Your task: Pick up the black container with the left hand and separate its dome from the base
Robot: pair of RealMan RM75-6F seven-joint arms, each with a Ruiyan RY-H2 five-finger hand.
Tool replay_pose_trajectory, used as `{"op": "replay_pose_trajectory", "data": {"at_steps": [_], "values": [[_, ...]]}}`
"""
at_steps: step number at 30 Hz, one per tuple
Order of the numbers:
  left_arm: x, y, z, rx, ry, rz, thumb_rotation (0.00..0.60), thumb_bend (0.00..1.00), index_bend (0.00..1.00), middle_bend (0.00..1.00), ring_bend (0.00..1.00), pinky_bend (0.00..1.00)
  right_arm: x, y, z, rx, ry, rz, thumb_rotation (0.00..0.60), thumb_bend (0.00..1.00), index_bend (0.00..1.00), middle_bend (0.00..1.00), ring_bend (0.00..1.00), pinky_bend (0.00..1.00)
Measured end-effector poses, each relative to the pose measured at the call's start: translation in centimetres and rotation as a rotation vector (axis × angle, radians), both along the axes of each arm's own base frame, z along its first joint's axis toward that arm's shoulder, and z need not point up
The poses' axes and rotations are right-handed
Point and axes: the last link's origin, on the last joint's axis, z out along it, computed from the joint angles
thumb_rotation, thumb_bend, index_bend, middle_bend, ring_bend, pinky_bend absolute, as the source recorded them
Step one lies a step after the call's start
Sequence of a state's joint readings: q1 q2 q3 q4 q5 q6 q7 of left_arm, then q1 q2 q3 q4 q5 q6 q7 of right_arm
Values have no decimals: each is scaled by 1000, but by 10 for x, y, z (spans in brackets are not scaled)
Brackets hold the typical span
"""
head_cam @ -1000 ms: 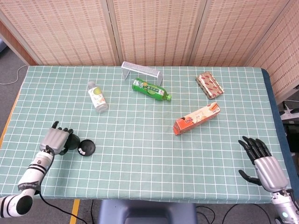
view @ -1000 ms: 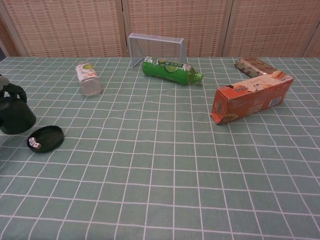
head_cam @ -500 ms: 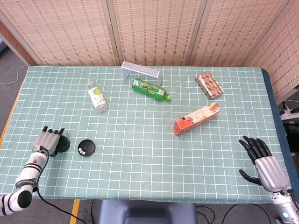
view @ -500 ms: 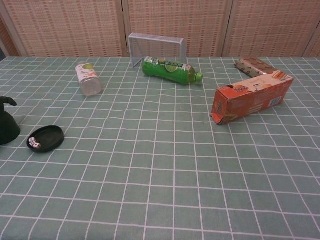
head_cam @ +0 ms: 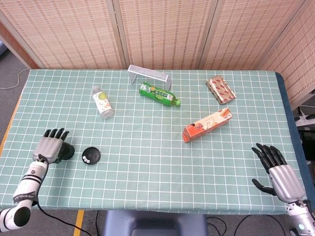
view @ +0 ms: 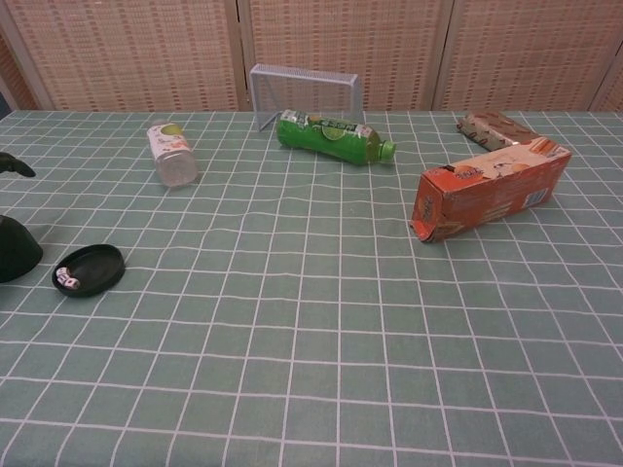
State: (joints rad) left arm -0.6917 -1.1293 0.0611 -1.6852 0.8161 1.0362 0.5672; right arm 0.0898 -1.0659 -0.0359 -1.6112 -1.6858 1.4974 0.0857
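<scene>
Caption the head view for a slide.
Left hand open above black dome, base set apart beside it.

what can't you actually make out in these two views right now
- Dome: chest view cuts it off at the left edge; in head view the left hand covers part of it, so contact cannot be told.
- Small white pieces on the base: too small to identify in either view.
- Right hand: outside the chest view, seen only in head view.
- Printing on the orange box and green bottle: too small to read.
</scene>
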Motion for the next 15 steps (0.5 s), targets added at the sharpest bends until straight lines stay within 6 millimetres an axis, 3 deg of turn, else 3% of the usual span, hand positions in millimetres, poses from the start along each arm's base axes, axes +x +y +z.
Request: {"op": "replay_pose_trajectory", "data": {"at_steps": [5, 8, 13, 15], "values": [[10, -28, 19, 136, -283, -131, 600, 436, 0, 0, 0, 39, 0, 1, -6, 20, 25, 0, 600, 173, 0, 0, 0, 0], [6, -63, 30, 212, -440, -235, 600, 435, 0, 0, 0, 22, 0, 2, -9, 34, 41, 0, 600, 173, 0, 0, 0, 0], [-30, -132, 47, 370, -471, -316, 600, 438, 0, 0, 0, 4, 0, 5, -12, 43, 56, -9, 600, 173, 0, 0, 0, 0], [-39, -146, 51, 397, -448, -319, 600, 438, 0, 0, 0, 4, 1, 6, -13, 47, 58, -10, 600, 173, 0, 0, 0, 0]]}}
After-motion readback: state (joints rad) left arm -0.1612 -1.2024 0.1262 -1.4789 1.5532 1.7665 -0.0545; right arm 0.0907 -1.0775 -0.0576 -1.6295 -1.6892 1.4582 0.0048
